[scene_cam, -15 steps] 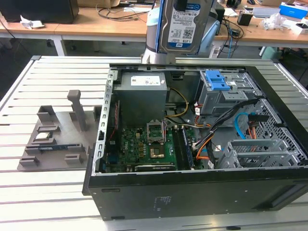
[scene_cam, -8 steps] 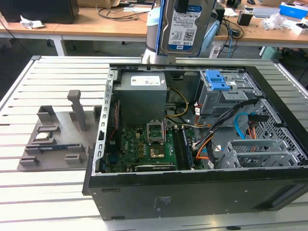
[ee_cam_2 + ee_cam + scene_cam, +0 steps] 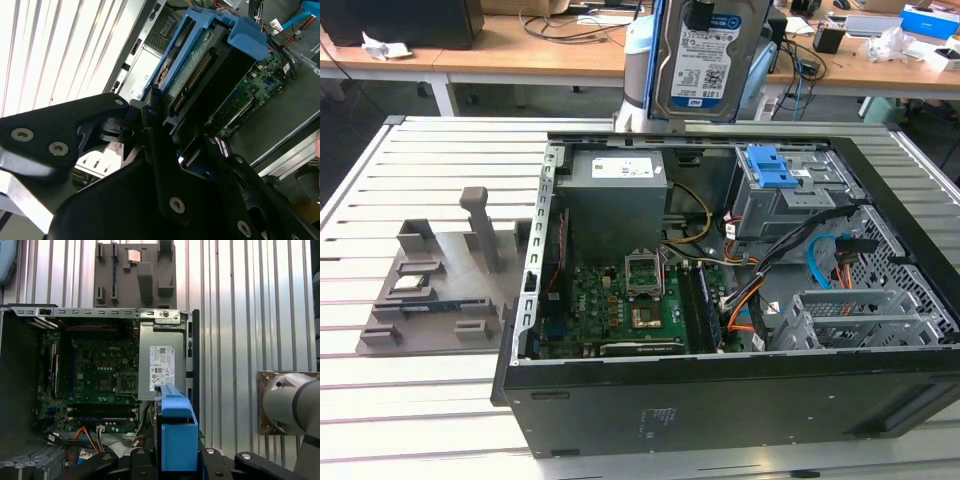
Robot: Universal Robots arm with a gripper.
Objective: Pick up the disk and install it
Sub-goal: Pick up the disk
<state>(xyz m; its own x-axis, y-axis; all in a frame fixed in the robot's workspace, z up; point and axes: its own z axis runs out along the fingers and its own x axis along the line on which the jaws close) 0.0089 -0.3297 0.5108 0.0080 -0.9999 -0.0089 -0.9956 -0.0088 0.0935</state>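
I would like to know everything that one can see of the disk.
The disk is a flat silver drive with a blue-and-white label, in a blue plastic frame. In the second wrist view its green circuit board and connector show. It hangs upright above the open computer case, clamped by the gripper. Nothing else seems to touch it.

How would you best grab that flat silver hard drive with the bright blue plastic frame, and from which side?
Take the flat silver hard drive by one short end, on its blue plastic frame, coming in along its length. It is thin, so a narrow pinch spans it; the gripper holds it that way now, hanging upright.
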